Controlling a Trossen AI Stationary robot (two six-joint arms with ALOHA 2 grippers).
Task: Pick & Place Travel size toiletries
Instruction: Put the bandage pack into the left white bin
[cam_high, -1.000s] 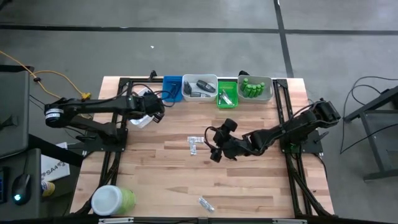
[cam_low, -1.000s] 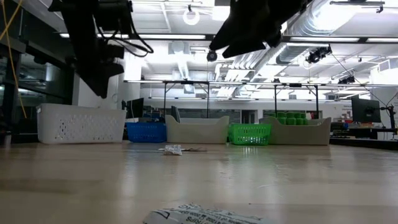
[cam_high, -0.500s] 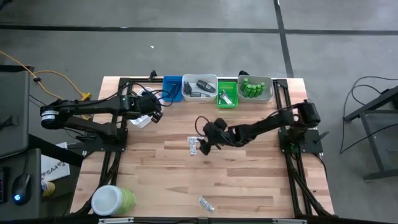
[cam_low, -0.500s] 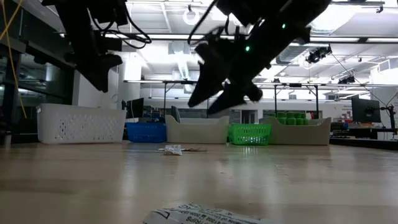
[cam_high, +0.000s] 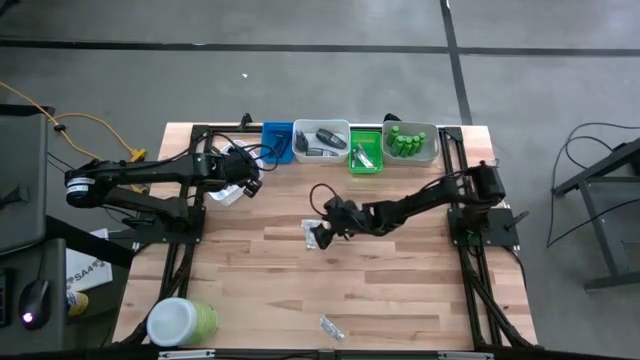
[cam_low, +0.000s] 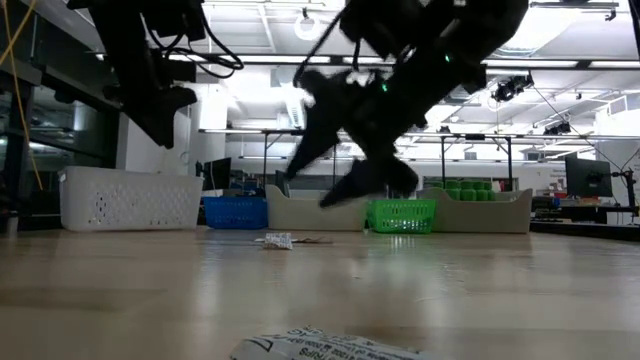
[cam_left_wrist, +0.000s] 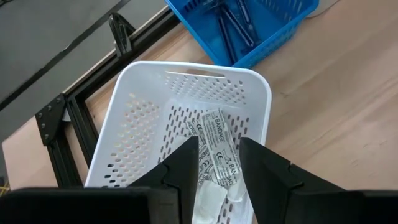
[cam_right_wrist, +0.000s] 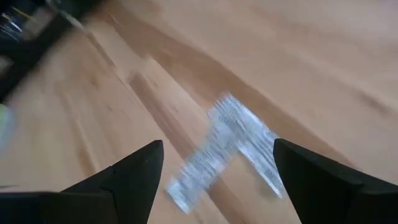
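The silvery flat sachets (cam_high: 310, 232) I am after lie in a small cluster mid-bench, and another sachet (cam_high: 329, 327) sits alone near the front edge. My right tool (cam_high: 322, 233) hangs just above that cluster with its fingers spread wide but not fully, holding nothing and, as far as I can tell, not touching them. My left tool (cam_high: 247, 183) is over the white tray (cam_left_wrist: 118, 118) at the back left, fingers part-way apart with a gap between them, gripping nothing; sachets (cam_left_wrist: 219, 152) already lie in the tray below. Behind runs the row of bins: the blue tray (cam_high: 276, 140) of razors, the grey pieces, the green tray, the small green bottles (cam_high: 406, 140). The big green jar (cam_high: 182, 322) stands at the bench's (cam_high: 420, 290) front left corner.
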